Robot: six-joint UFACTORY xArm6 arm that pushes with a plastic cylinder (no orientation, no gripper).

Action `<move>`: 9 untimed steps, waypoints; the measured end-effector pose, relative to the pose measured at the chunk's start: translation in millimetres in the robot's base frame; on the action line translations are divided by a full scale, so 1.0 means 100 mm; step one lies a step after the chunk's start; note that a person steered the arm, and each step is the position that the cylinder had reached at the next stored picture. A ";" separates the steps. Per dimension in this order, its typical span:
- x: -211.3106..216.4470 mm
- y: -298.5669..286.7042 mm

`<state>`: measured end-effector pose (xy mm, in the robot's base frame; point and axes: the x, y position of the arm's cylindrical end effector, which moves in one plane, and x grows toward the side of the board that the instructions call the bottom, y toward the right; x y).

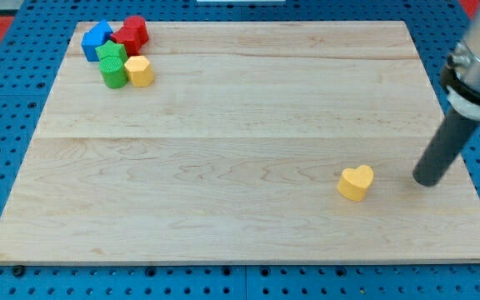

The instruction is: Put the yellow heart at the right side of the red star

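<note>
Board: wide, mostly bare. Cluster at top left: red star, blue block, green block, yellow block. Yellow heart lower right, well apart from star. Approach step; next needs long push leftward and up. My tip just right of heart, not touching. No jaws, only rod.

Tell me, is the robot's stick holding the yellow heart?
No, nothing is held. My tip rests on the board, apart from the yellow heart, at its right in the view.
</note>
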<state>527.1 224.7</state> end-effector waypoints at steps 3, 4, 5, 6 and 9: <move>-0.26 -2.00; -0.69 -2.41; -1.07 -2.71; -1.40 -2.92; -2.10 -2.93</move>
<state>317.5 -68.7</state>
